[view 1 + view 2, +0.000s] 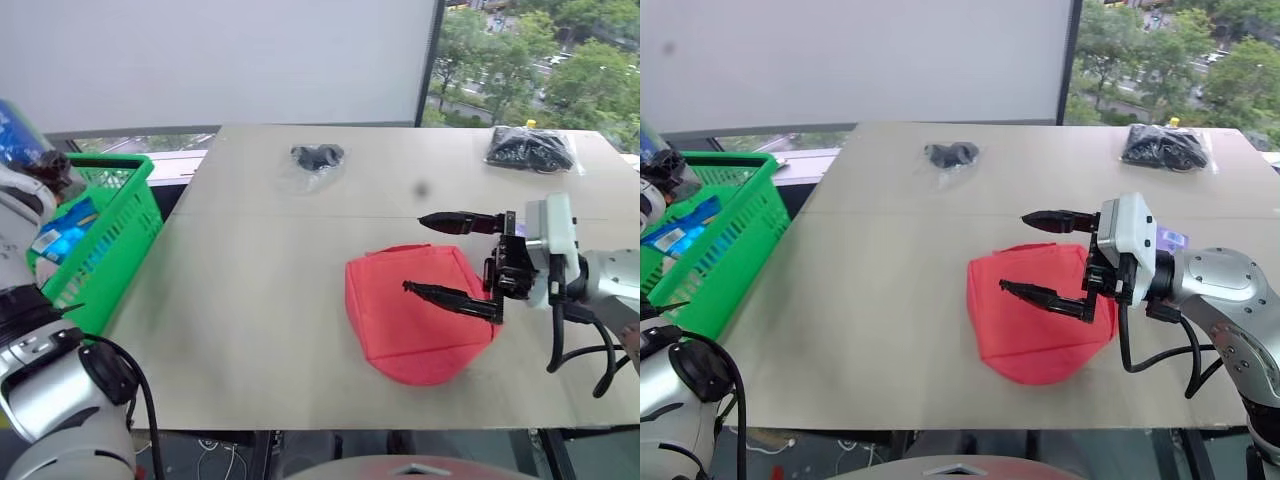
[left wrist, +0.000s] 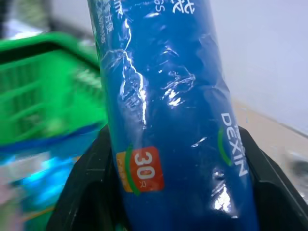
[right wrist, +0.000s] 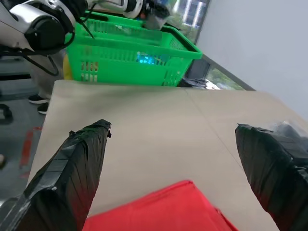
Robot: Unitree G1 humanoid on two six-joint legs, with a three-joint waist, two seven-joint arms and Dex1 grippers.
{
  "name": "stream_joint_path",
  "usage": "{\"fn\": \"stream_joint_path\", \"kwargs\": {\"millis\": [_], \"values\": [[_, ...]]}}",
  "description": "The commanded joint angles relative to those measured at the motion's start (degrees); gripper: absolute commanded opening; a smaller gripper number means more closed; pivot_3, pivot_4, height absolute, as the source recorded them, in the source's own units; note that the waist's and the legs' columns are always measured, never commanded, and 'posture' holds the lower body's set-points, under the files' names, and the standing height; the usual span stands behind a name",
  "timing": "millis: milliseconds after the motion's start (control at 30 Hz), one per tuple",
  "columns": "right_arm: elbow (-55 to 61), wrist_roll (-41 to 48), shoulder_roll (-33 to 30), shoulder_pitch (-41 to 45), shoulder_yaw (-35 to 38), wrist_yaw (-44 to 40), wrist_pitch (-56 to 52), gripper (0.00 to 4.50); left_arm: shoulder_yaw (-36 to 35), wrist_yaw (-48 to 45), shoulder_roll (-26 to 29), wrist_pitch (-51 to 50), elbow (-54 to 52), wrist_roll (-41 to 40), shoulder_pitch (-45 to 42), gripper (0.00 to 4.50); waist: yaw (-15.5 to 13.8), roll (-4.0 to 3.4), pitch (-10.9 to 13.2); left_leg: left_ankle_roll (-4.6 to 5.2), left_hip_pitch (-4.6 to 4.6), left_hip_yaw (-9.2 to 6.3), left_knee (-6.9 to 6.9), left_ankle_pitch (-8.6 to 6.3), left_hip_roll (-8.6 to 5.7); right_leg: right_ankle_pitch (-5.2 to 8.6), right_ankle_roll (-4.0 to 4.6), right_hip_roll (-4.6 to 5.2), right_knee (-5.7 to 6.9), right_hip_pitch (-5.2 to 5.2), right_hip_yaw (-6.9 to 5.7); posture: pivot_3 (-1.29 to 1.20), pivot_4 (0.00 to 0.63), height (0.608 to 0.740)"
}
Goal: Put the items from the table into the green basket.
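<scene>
Red pouch [image 1: 415, 318]: lay flat on the near half of the table [image 1: 250, 320], just this side of the seam line.
Right gripper [image 1: 440, 257]: hung above the pouch, pointing across the table toward the basket side; its two black fingers stood spread wide with nothing between them — one over the pouch, the other over the seam.
Purple packet [image 1: 1173, 239]: a sliver of it peeked out behind the right wrist, on the table.
Left gripper [image 2: 159, 202]: was up by the basket at the table's left end, its fingers closed round a blue-and-white tube [image 2: 168, 96] that rose out of the grip.
Green basket [image 1: 130, 215]: stood off the table's left edge, beside it; something blue and white [image 1: 62, 230] already lay inside.
Small clear bag [image 1: 317, 158]: held black objects, on the far half of the table, past the seam, toward the left.
Larger clear bag [image 1: 531, 148]: also full of black pieces — at the far right corner, well apart from the small one.
Dark spot [image 1: 421, 188]: a smudge on the left eye camera's lens, not on the tabletop.
</scene>
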State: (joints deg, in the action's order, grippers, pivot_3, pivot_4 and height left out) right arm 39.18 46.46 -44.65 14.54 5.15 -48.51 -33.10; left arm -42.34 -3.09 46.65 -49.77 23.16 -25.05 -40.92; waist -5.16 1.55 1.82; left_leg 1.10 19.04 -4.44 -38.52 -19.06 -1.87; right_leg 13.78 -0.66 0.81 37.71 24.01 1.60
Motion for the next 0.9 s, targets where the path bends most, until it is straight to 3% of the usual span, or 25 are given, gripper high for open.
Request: {"fn": "stream_joint_path", "kwargs": {"millis": [33, 133, 200, 267, 433, 600, 700, 900], "values": [[0.89, 0.21, -0.15, 0.55, 0.76, 0.18, 0.43, 4.5, -4.89, 2.69, 1.88, 1.37, 2.84, -1.44, -1.98, 2.59, -0.64, 0.11, -0.07, 0.0, 0.04, -0.04, -0.01, 0.0, 0.0, 0.0, 0.0, 0.01, -0.05, 0.0, -0.05, 0.15, 0.0, 0.74], [0.88, 0.3, -0.17, 0.32, 0.92, 0.48, 0.24, 4.5, -7.15, 6.92, 2.0, 2.68, 3.82, -0.27, -1.46, 3.86, -0.84, 0.42, -0.27, -0.02, 0.32, -0.23, -0.05, 0.01, 0.0, 0.0, 0.01, 0.03, -0.03, 0.19, -0.24, 0.15, 0.0, 0.74], [0.54, -0.16, -0.22, -0.04, 0.96, 0.36, 0.45, 4.5, -6.74, 6.58, 1.64, 3.79, 2.48, -0.26, -1.14, 4.34, -0.94, 0.53, -0.35, -0.1, 0.7, -0.32, -0.18, 0.06, -0.01, -0.01, 0.02, 0.04, 0.04, 0.48, -0.33, 0.15, 0.0, 0.74], [0.18, -0.95, -0.75, -0.88, 1.24, 0.33, 0.3, 4.5, -3.74, 0.42, 0.64, 2.0, -2.22, -3.6, -0.84, 4.34, -1.02, 0.54, -0.36, -0.12, 0.77, -0.31, -0.25, 0.07, -0.04, -0.02, 0.03, 0.08, 0.14, 0.57, -0.33, 0.15, 0.0, 0.74], [0.42, -1.84, -3.19, -4.97, 4.47, 0.27, -0.24, 4.5, 5.45, -17.97, -1.03, -17.92, -20.22, -21.75, 3.91, 4.34, -1.6, 0.48, -0.51, -0.14, 0.83, -0.33, -0.34, 0.09, -0.05, -0.02, 0.04, 0.14, 0.2, 0.55, -0.38, 0.13, 0.0, 0.74], [3.2, -2.28, -6.23, -14.83, 11.35, 0.06, -0.93, 4.5, 21.53, -24.58, -2.07, -31.19, -34.38, -29.65, 13.33, 4.34, -0.38, -0.13, -0.83, -0.1, 0.72, -0.21, -0.34, 0.08, -0.05, -0.01, 0.05, 0.13, 0.25, 0.51, -0.23, 0.07, 0.0, 0.74], [5.81, -1.51, -7.02, -20.64, 15.46, 0.12, -1.69, 4.5, 28.02, -22.27, -8.43, -33.52, -33.88, -28.89, 12.92, 4.34, 0.33, -0.18, -0.81, -0.13, 0.73, -0.2, -0.37, 0.11, 0.01, -0.02, 0.06, 0.04, 0.29, 0.52, -0.24, 0.01, 0.0, 0.74], [11.45, -1.83, -6.96, -33.17, 24.93, -0.54, -2.83, 4.5, 34.24, -19.38, -19.47, -34.23, -22.22, -23.9, 7.64, 4.34, 2.56, -0.38, -0.93, -0.15, 0.47, -0.23, -0.56, 0.12, 0.04, -0.06, 0.12, -0.06, 0.29, 0.13, -0.31, -0.09, 0.0, 0.74]]}}
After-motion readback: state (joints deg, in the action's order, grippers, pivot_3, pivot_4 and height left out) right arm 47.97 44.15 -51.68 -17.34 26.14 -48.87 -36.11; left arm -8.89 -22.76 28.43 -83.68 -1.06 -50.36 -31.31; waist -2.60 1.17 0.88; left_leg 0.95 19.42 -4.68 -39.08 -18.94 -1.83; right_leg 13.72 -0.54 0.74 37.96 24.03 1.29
